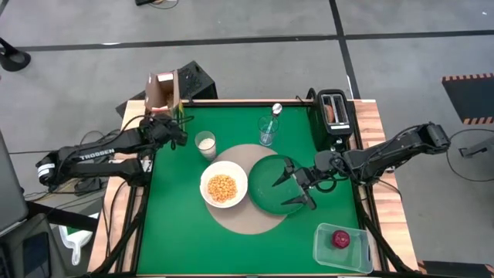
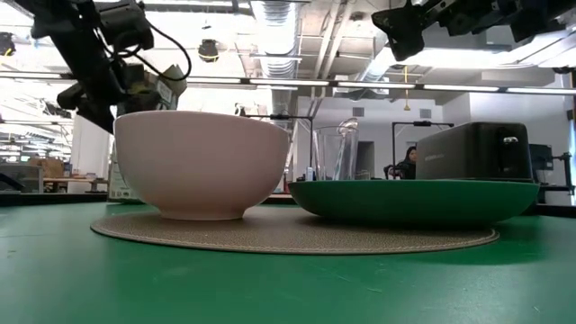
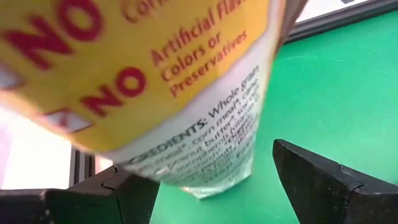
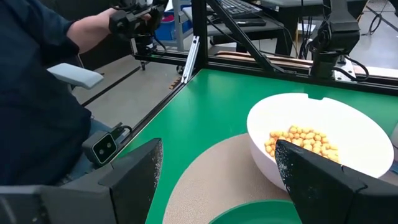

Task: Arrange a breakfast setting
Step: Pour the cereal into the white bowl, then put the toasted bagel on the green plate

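Robotics lab or workshop, not a home. Open industrial ceiling with bare ducts (image 2: 279, 22) and strip lights above the low view. Floor is grey concrete (image 1: 255, 23) marked with dark tape lines; a hazard-striped patch (image 1: 467, 77) lies at the right edge. The desk (image 1: 174, 232) is a green-topped test rig on a black metal frame, with loose cables at its sides. A seated person in a dark sleeve (image 4: 37, 74) sits just beyond it. Farther workbenches (image 2: 36, 184) stand in the background.

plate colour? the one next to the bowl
Green plate, beside the white bowl on the tan mat. High view shows it best.
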